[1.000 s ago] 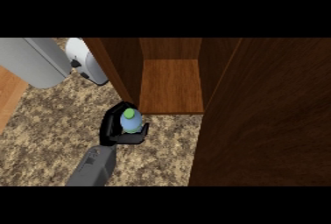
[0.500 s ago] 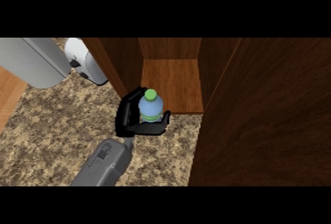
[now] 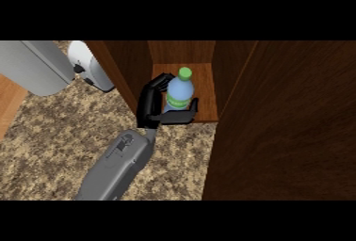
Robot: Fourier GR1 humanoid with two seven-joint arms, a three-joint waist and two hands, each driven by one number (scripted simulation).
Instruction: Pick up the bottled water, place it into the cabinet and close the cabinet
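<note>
The left hand (image 3: 149, 104) grasps the bottled water (image 3: 179, 94), standing upright, just inside the cabinet (image 3: 206, 92) front.

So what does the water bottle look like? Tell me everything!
The bottled water is a pale blue see-through bottle with a green cap and a green label band. It stands about upright at the front of the shelf of the wooden cabinet. The left hand curls round it, hiding its base. Whether it rests on the shelf cannot be told.
</note>
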